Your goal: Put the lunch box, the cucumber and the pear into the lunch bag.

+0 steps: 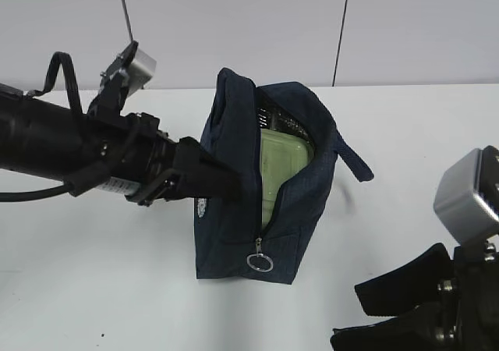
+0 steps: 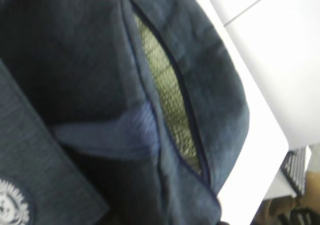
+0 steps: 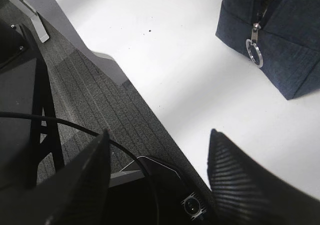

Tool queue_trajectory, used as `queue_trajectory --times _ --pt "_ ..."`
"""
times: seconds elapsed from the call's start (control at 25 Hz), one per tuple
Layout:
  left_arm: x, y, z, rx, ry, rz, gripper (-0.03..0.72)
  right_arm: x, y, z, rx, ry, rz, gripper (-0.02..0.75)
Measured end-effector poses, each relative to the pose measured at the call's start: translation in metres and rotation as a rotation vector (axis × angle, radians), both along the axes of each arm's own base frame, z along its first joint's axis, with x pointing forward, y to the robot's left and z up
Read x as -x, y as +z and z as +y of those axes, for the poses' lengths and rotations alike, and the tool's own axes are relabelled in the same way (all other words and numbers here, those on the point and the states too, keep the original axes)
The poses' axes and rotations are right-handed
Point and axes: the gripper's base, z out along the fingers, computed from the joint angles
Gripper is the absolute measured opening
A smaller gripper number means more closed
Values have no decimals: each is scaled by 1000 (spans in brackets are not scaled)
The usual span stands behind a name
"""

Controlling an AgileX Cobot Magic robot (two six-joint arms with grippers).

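The navy lunch bag [image 1: 296, 210] stands upright in the middle of the white table, its zipper open and the ring pull [image 1: 260, 262] hanging low at the front. The pale green lunch box [image 1: 281, 164] shows inside the opening. My left gripper [image 1: 232, 186] is part open at the bag's left flap beside the white mark [image 1: 202, 206]. The left wrist view is filled by the bag [image 2: 75, 60], with greenish lining in the slit. My right gripper [image 1: 347, 313] is open and empty at the front right, also in its own view [image 3: 159, 135]. The cucumber and the pear are hidden.
The bag's loop handle [image 1: 355, 160] sticks out to the right. In the right wrist view the bag's corner [image 3: 285, 45] with the ring pull [image 3: 254, 52] is at top right. The table's front edge [image 3: 115, 70] runs diagonally, with grey carpet and a black frame below.
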Motion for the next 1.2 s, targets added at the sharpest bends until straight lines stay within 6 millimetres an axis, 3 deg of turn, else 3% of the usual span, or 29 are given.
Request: queue_trajectory --times 0.36,0.44,0.68,0.76,0.96,1.2 --pt "-9 1 0 36 102 -7 348 0 0 0 -6 -2 1 475" --pt "-10 -2 0 33 106 1 319 0 1 0 -9 -4 3 475" --pt "-9 -5 0 8 87 -3 52 -1 3 2 -45 -23 18 475" --pt "-9 -5 0 8 77 -3 1 -1 4 3 -76 -42 32 475" --pt "-8 -5 -1 13 71 0 -15 -6 5 3 -100 -90 35 473" --pt "-8 -5 -1 17 70 2 -15 -30 -10 9 -46 -76 -100 473"
